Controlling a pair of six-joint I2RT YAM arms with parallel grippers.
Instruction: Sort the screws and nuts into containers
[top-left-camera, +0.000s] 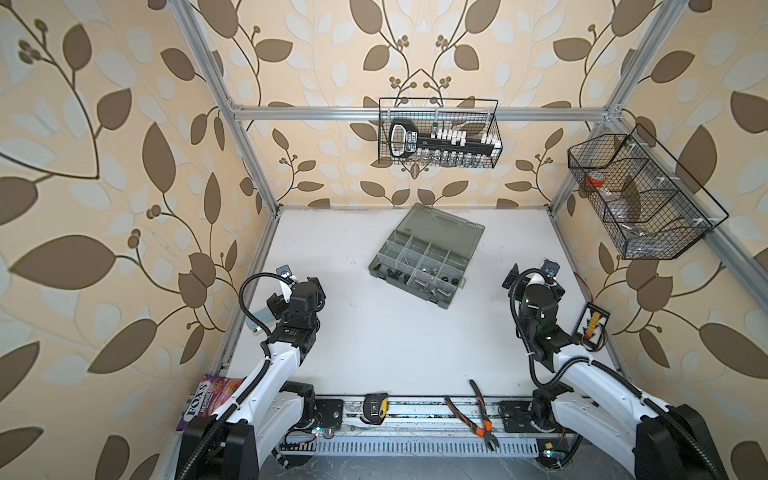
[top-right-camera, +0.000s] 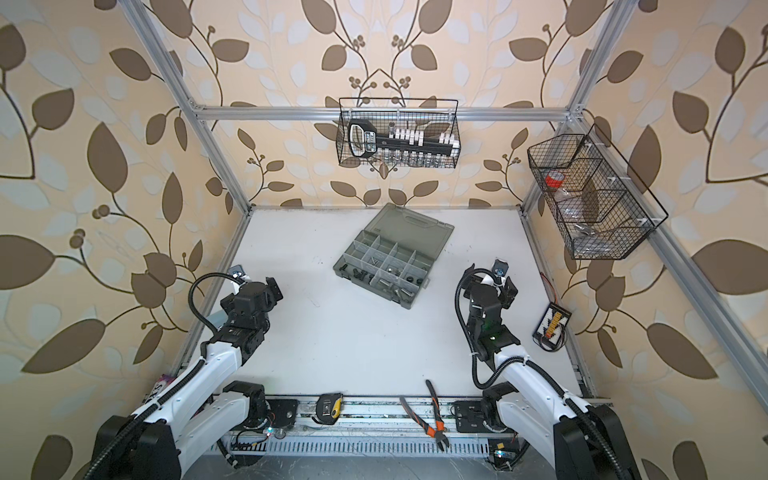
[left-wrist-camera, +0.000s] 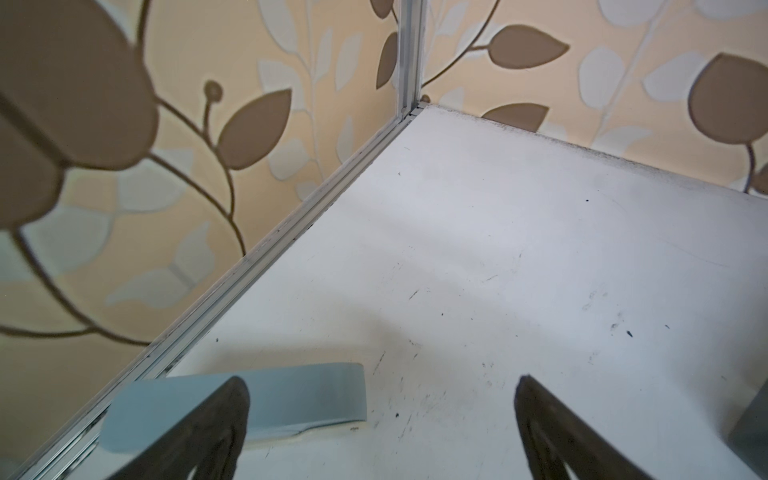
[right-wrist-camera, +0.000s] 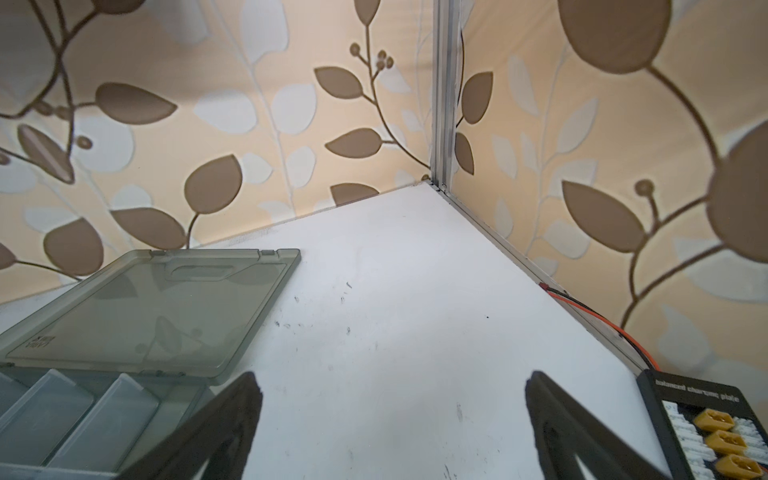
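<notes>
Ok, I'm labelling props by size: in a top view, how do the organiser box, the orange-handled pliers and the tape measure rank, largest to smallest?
1. organiser box, lid open, largest.
2. pliers, long but thin.
3. tape measure, smallest.
Both tools lie at the near edge, so nearness may inflate them.

Two baskets (top-left-camera: 665, 245), one organiser box (top-left-camera: 446, 226), one pliers (top-left-camera: 483, 428).

White links (top-left-camera: 282, 361), black joints (top-left-camera: 305, 297), ribbed black looping cables (top-left-camera: 241, 296).

Both arms folded back; left pincer (left-wrist-camera: 380, 384) jaws wide apart, empty; right pincer (right-wrist-camera: 392, 380) likewise.
</notes>
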